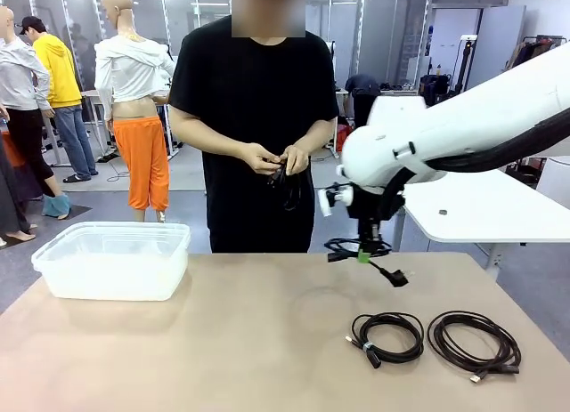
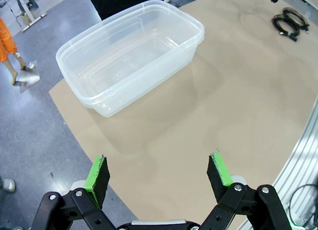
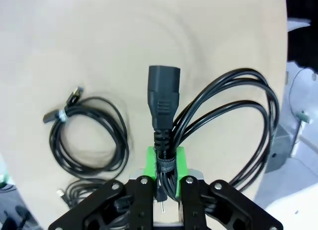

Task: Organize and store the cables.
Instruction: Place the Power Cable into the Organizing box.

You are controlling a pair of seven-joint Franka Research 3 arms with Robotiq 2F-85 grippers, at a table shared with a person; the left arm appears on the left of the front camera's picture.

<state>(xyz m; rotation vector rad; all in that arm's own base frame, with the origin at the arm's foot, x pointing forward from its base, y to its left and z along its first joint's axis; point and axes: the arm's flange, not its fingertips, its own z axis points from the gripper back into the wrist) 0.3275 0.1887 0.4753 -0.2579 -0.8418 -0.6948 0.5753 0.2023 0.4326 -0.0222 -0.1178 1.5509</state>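
Observation:
My right gripper (image 1: 364, 254) (image 3: 165, 163) is shut on a coiled black power cable (image 1: 356, 248) (image 3: 218, 120), held above the table; its plug end (image 3: 163, 98) points away from the fingers. Two more coiled cables lie on the table at the front right: one (image 1: 386, 335) (image 3: 89, 135) with small plug ends, the other (image 1: 473, 343) (image 3: 82, 192) beside it. The person at the far side holds another black cable (image 1: 287, 181) in both hands. My left gripper (image 2: 159, 175) stands open above the table's near left, with the clear plastic bin (image 2: 131, 56) beyond it.
The clear plastic bin (image 1: 114, 259) stands at the table's far left with nothing inside. A white table (image 1: 481, 207) stands behind at the right. The tan table (image 1: 223, 350) has free room in its middle.

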